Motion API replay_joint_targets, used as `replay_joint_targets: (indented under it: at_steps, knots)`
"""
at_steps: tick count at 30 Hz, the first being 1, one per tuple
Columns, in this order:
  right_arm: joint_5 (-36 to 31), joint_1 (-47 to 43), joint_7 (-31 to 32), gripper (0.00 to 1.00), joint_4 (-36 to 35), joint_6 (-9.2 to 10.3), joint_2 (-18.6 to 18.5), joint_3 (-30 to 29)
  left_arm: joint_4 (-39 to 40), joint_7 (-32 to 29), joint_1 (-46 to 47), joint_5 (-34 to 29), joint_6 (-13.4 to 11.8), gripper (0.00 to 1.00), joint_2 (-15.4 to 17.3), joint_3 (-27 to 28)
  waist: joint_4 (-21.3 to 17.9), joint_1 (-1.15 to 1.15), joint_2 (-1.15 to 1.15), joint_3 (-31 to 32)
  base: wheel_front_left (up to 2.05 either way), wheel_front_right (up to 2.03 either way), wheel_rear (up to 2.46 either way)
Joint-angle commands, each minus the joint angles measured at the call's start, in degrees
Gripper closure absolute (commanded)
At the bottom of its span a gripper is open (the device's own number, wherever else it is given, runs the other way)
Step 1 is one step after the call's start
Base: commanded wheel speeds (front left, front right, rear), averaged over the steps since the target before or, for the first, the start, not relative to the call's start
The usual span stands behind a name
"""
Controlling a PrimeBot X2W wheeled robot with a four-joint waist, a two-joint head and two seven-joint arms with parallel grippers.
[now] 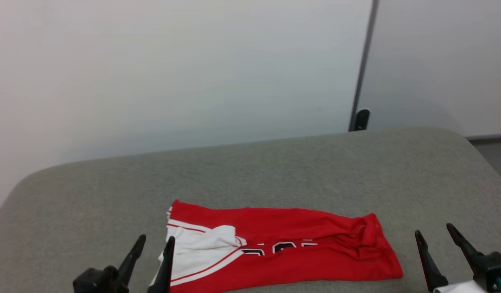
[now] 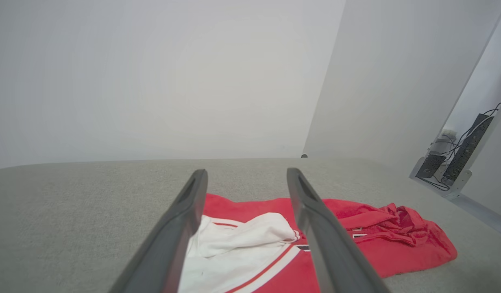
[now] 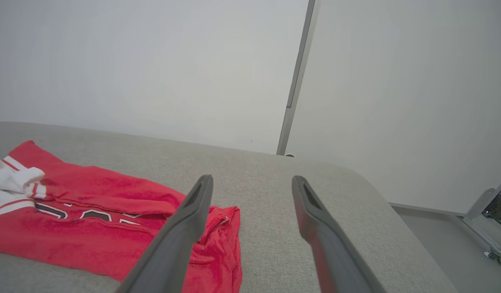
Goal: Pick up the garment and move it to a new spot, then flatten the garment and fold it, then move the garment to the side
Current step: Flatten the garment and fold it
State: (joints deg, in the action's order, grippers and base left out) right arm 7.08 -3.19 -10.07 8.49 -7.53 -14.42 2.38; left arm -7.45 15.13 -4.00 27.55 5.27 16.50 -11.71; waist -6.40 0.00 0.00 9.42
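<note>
Red cloth with a white part lies on the gray soft top (image 1: 275,171). It is the garment (image 1: 287,244), folded into a long flat shape near the robot's edge of the top. The white sleeve (image 1: 201,248) with red and white stripes is at the robot's left end. The red cloth is bunched and wrinkled at the right end.

Black marks with white edges (image 1: 275,247) run across the middle of the garment. A fold hides part of them, so they cannot be read. In the right wrist view they look like blocky letters or numbers (image 3: 92,215), but it is not clear which.

The left gripper (image 1: 157,239) has its two dark fingers spread wide and holds nothing. In the left wrist view, the left gripper (image 2: 246,173) points over the white sleeve (image 2: 242,240). Neither finger touches the cloth.

The right gripper (image 1: 433,230) is spread wide too and holds nothing. It sits just beside the garment's right end, apart from it.

A pale wall (image 1: 173,73) stands behind the top, with a dark strip (image 1: 362,69) running down it. A black power strip (image 2: 466,146) with cords shows far off in the left wrist view.
</note>
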Motion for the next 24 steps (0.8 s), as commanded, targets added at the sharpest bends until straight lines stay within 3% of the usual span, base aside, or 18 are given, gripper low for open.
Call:
replay_joint_targets:
  at_steps: [1,7,15,24]
  knots:
    - [0.46,0.95,0.20,0.00,-0.23,0.08,-0.36,0.22,-0.44,-0.05,0.82,0.09,0.34,0.00,-0.11,0.31,-1.52,0.00,0.00,-1.06,0.00,0.00,0.00]
    - [5.32,6.65,8.78,0.00,2.45,0.08,-2.35,3.12,-5.24,-0.94,5.47,2.47,1.37,0.00,1.93,0.76,-1.54,0.00,0.00,-2.63,0.00,0.00,0.00]
    - [14.63,18.31,27.86,0.00,10.27,0.07,-7.73,10.03,-5.41,-3.91,10.79,3.09,1.73,0.00,5.44,0.89,1.11,0.00,0.00,-5.91,0.00,0.00,0.00]
    - [25.84,28.44,47.10,0.00,20.71,0.07,-10.53,19.03,-6.04,-4.31,14.05,2.78,1.72,0.00,4.56,-1.32,5.08,0.00,0.00,-9.65,0.00,0.00,0.00]
